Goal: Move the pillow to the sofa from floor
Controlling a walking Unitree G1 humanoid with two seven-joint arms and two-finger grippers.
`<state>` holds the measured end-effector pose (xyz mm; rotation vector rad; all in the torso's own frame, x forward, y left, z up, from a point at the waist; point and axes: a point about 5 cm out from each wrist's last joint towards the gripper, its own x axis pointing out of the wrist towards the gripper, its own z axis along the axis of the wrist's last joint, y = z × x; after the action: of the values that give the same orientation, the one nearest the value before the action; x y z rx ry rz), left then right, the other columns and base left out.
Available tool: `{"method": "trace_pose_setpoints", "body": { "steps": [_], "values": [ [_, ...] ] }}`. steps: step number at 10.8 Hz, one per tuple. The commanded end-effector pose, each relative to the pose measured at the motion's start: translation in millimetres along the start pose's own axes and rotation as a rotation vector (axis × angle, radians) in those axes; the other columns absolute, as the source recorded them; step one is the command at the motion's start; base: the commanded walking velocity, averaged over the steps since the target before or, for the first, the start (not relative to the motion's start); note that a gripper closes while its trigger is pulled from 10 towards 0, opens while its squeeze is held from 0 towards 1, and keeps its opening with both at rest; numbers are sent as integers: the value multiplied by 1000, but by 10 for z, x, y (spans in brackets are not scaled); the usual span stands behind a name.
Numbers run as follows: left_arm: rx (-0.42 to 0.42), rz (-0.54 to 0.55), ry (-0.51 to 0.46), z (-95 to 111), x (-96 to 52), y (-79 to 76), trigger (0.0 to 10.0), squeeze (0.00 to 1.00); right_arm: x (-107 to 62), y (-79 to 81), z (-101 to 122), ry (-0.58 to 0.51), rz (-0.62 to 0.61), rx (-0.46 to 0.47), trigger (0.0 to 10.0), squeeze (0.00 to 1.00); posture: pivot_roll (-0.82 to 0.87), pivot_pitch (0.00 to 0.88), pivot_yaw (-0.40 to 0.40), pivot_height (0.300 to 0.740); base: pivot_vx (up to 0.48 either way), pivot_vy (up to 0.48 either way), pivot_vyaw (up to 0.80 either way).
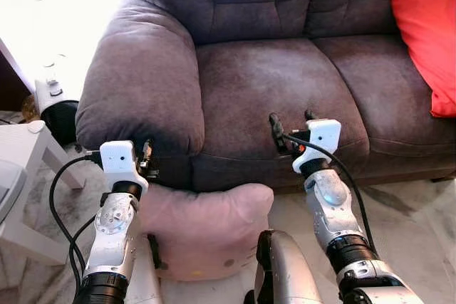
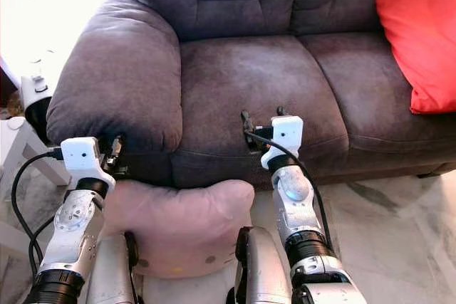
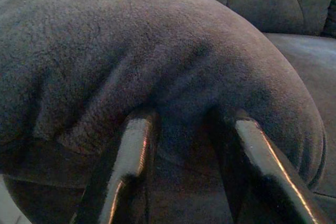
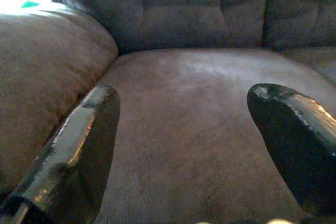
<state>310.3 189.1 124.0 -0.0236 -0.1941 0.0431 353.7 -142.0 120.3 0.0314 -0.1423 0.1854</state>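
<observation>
- The pink pillow [image 1: 203, 229] lies on the floor [image 1: 406, 211], against the front of the grey sofa [image 1: 278, 83], between the two arms of the robot.
- The left tool [image 3: 191, 145] is at the armrest [image 1: 139, 83]; its fingers stand a little apart and hold nothing.
- The right tool [image 4: 184, 129] is above the seat, wide and empty.
- A red cushion [image 1: 427, 33] lies on the sofa at the right.
- I can read no writing.

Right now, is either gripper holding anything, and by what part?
Nothing is held. The left gripper is open at the sofa armrest; the right gripper is open over the seat cushion. The pink pillow sits ungripped between the arms.
</observation>
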Motion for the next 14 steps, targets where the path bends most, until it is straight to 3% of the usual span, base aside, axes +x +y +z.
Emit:
{"method": "trace_pose_setpoints", "body": {
  "steps": [1, 2, 5, 7, 8, 9, 11, 14],
  "values": [
    [-2, 37, -68, 143, 41, 75, 10000, 0, -45, -31, -129, 79, -25, 34, 10000, 0, 127, 141, -88, 507, 0, 0, 0],
    [-1, 34, -67, 144, 35, 74, 10000, 0, -67, -43, -288, 220, -32, 13, 10000, 0, 124, 149, -86, 507, 0, 0, 0],
    [2, 16, -56, 136, 18, 35, 10000, 0, -139, -29, -586, 487, -51, 210, 10000, 0, 133, 177, -86, 507, 0, 0, 0],
    [3, 9, -57, 159, -31, 30, 10000, 0, -196, -71, -684, 582, -81, 285, 10000, 0, 148, 211, -88, 507, 0, 0, 0],
    [5, 6, -55, 166, -70, 29, 10000, 0, -215, -85, -703, 595, -81, 299, 10000, 882, 153, 225, -88, 507, 0, 0, 0],
    [5, 2, -49, 169, -111, 19, 10000, 0, -237, -96, -730, 616, -94, 339, 10000, 1000, 160, 251, -90, 507, 0, 0, 0],
    [-1, -11, -35, 202, -206, -30, 10000, 0, -314, -84, -815, 664, -101, 356, 10000, 1000, 172, 298, -91, 507, 0, 0, 0],
    [-12, -32, -35, 304, -281, -106, 10000, 0, -294, -95, -794, 654, -105, 411, 10000, 1000, 185, 380, -97, 507, 0, 0, 0]
  ]
}}
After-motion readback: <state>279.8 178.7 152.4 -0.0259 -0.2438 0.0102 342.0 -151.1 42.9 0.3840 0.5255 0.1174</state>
